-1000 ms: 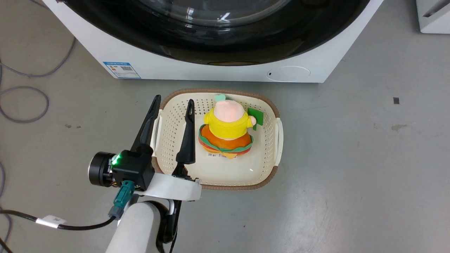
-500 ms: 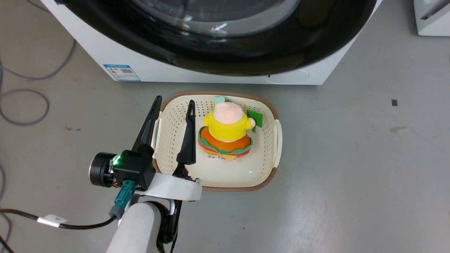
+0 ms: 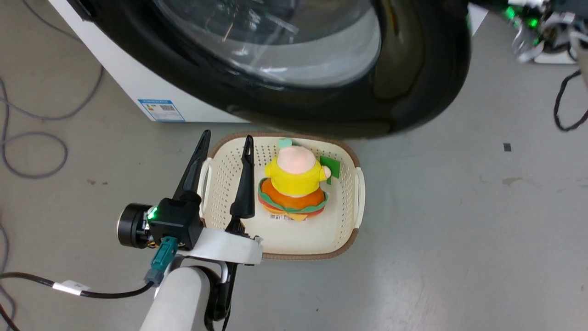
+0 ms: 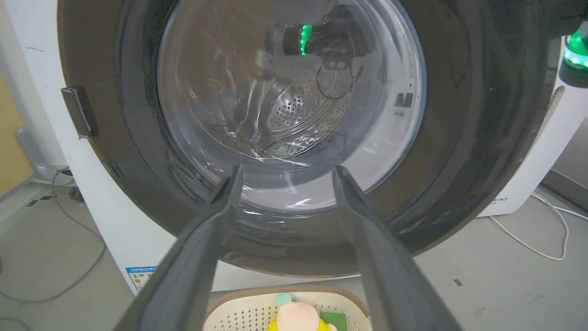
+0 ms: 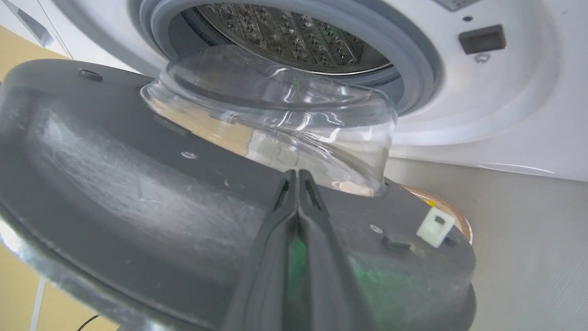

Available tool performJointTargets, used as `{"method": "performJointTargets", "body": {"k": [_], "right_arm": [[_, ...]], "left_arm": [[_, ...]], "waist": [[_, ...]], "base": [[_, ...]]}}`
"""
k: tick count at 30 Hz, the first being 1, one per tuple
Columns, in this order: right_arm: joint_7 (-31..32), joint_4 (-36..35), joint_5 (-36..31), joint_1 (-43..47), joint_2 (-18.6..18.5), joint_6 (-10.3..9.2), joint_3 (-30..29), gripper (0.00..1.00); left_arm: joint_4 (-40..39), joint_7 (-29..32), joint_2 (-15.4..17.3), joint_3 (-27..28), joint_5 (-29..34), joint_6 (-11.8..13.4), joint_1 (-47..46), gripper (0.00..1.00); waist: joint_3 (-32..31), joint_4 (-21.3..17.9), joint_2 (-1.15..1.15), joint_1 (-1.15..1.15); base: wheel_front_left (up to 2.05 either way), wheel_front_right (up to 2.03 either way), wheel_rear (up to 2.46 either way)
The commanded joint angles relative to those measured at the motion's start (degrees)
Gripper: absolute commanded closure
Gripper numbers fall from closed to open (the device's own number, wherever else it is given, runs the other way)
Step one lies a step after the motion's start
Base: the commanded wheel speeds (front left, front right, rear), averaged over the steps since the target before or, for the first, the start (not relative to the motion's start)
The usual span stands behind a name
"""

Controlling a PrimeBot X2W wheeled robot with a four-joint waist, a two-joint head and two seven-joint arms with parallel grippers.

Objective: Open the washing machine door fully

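The washing machine door (image 3: 415, 69) stands ajar from the washing machine (image 3: 142, 89), overhanging a basket (image 3: 359, 184) (plush toy (image 3: 294, 181) inside). The left gripper (image 3: 227, 136) has its 2 jaws spread; the right gripper (image 5: 296, 177) has them pressed together at the door's inner face.

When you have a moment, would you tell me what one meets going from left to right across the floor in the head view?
Grey cable loop → left gripper → plush toy → small dark floor mark → black cable.
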Motion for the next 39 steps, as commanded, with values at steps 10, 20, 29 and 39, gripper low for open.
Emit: {"method": "performJointTargets", "body": {"k": [10,20,29,39], "right_arm": [[5.2,-4.1,2.7,9.5,1.3,-0.03,0.0,1.00],[9.5,-9.3,5.1,18.8,2.5,-0.03,0.1,1.00],[12.4,-13.5,6.7,27.0,4.9,-0.03,0.5,1.00],[14.6,-17.8,8.0,33.6,8.5,-0.03,1.7,1.00]], "left_arm": [[1.4,-0.3,0.1,0.9,0.2,-0.3,3.2,0.00],[2.9,-0.3,0.1,2.0,0.6,-0.6,6.7,0.00],[4.1,-0.3,0.3,3.1,1.5,-1.5,10.7,0.00],[5.2,-0.3,0.4,3.6,1.7,-2.0,13.1,0.00]], "waist": [[-4.5,0.2,0.00,0.00],[-9.6,0.6,0.00,0.00],[-14.3,0.7,0.00,0.00],[-16.5,0.9,0.00,0.00]], "base": [[0.00,0.00,0.00],[0.00,0.00,0.00],[0.00,0.00,0.00],[0.00,0.00,0.00]]}}
